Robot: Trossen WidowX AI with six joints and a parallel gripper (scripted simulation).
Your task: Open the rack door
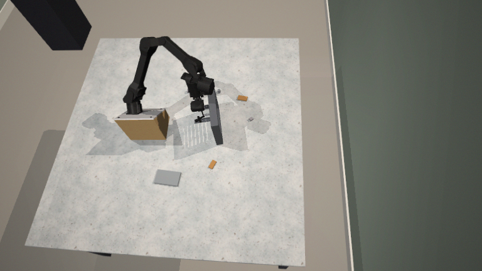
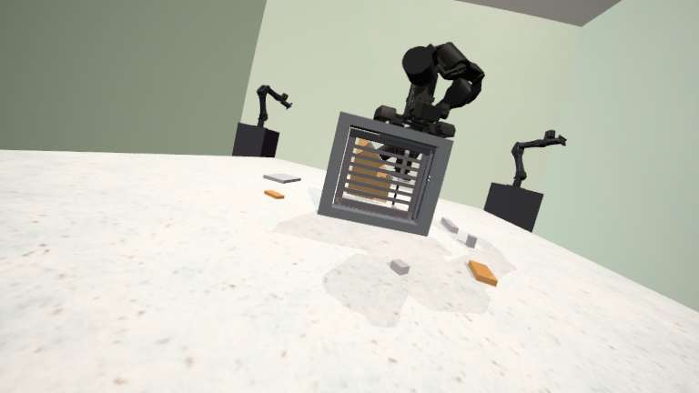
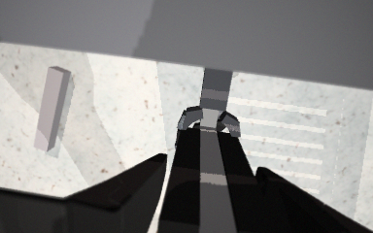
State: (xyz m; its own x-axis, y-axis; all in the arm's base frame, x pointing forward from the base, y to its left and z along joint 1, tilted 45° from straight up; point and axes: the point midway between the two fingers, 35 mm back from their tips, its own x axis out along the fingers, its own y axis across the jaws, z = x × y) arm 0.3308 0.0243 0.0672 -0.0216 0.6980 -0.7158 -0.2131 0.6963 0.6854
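Black arm (image 1: 142, 64) (image 2: 420, 87) arched high, pincer (image 1: 201, 107) (image 2: 406, 149) (image 3: 211, 169) pointing down.
From above, the forearm slopes toward 4 o'clock; the pincer's fingers stand partly spread astride the dark handle (image 1: 199, 119) (image 3: 186, 180).

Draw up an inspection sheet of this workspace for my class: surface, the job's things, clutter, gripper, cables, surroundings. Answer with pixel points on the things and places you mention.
Surface: pale speckled table top (image 1: 231, 218) (image 2: 206, 275), shadows across it.
Job's things: grey frame (image 1: 215, 111) (image 2: 332, 162) (image 3: 243, 39) upright; slatted door looks closed within it; dark handle (image 1: 199, 120) (image 3: 209, 155) on the arm's side.
Clutter: two orange blocks (image 1: 242, 98) (image 1: 212, 164) (image 2: 482, 273) (image 2: 274, 194), flat grey slab (image 1: 167, 177) (image 2: 281, 177), three small greyish blocks (image 2: 399, 267) (image 2: 471, 241) (image 2: 449, 224).
Gripper (image 3: 211, 169): fingers either side of the handle; firm grip cannot be confirmed.
Cables: nothing seen.
Surroundings: green walls (image 1: 419, 111) (image 2: 128, 59); two other arms (image 2: 262, 105) (image 2: 518, 159) on dark pedestals (image 2: 252, 140) (image 2: 512, 206).
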